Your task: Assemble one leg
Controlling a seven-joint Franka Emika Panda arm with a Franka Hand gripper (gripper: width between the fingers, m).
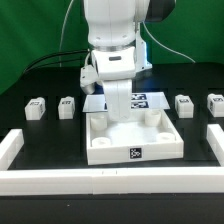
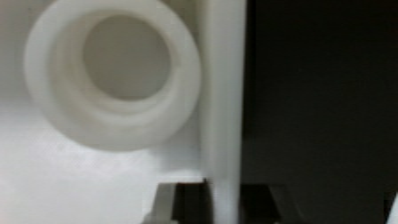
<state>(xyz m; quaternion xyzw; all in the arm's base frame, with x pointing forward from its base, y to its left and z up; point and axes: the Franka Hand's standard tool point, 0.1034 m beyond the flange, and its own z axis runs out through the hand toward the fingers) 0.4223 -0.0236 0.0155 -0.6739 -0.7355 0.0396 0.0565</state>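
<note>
Legs (image 1: 67,105): four small white blocks, each bearing a black-and-white square tag; all on the black table (image 1: 40,138), two at the exterior view's left of the tray (image 1: 108,152), two at its right. Tray: one, white, raised rim, one tag on its front wall. Marker board (image 1: 143,99): one, behind the arm. Gripper (image 1: 119,117): down inside the tray, jaws nearly shut. Writing: tag patterns only, nothing readable

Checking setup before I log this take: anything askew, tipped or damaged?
Nothing stands out. The tray sits flat and looks whole. Two legs lie on the exterior view's left, two on its right, all apart, none in the tray. The gripper hangs low over the tray; its jaws are nearly shut.
</note>
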